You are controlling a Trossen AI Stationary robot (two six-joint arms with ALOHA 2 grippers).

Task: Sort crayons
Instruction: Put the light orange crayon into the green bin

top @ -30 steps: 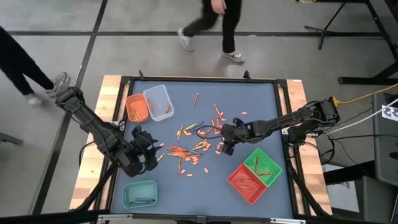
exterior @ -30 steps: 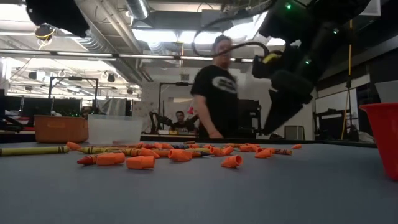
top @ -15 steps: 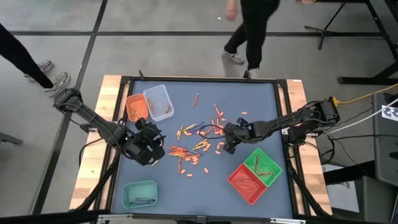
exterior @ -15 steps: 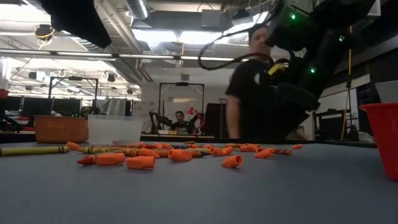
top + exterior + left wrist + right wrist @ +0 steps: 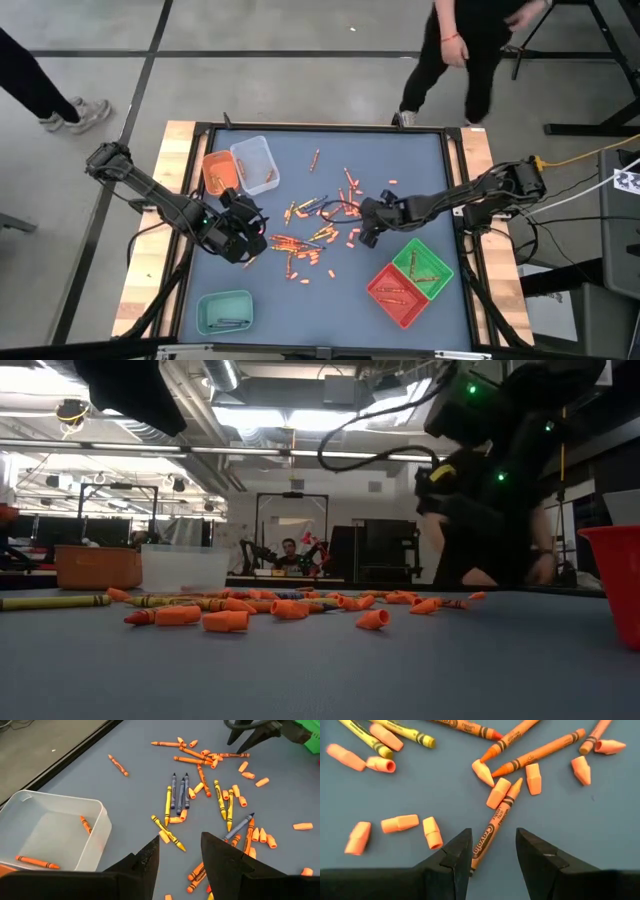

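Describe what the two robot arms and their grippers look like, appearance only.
Both arms are dark, almost black, built of jointed segments with black cables looped alongside. The left gripper and the right gripper each end in two dark, wedge-shaped fingers that taper toward the tips. In the low view, small green indicator lights glow on one arm's housing, near a yellow label.

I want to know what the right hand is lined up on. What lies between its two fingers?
In the right wrist view, an orange crayon lies on the table between the open fingers of the right hand, with short orange crayon pieces scattered beside it.
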